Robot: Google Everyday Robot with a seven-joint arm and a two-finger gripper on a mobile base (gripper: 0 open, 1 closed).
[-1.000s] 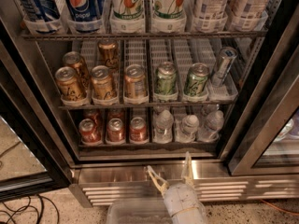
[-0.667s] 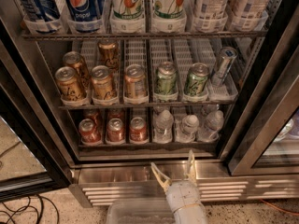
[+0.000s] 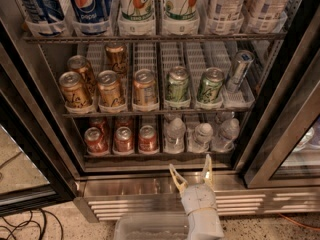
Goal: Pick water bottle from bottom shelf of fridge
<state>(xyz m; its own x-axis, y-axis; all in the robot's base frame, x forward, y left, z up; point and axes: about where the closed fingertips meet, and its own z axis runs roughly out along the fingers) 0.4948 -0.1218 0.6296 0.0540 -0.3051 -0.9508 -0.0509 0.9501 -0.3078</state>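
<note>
The fridge point(image 3: 165, 189) stands open before me with its steel vent grille along the base. On the bottom shelf point(image 3: 160, 154) three clear water bottles with white caps stand side by side at the right: left one point(image 3: 175, 134), middle one point(image 3: 201, 135), right one point(image 3: 226, 132). Three red soda cans point(image 3: 123, 139) stand to their left. My gripper point(image 3: 191, 171) is open, its two pale fingers pointing up just below the shelf's front lip, in line with the gap between the left and middle bottles. It holds nothing.
The rack above holds gold cans point(image 3: 110, 88), green cans point(image 3: 192, 84) and a tilted silver can point(image 3: 239, 70). Soda cans fill the top rack. Dark door frames flank the opening point(image 3: 280, 129). Cables point(image 3: 20, 226) lie on the floor at left.
My gripper has moved forward and a little right, closer to the bottom shelf's front lip. The bottles and cans have not moved.
</note>
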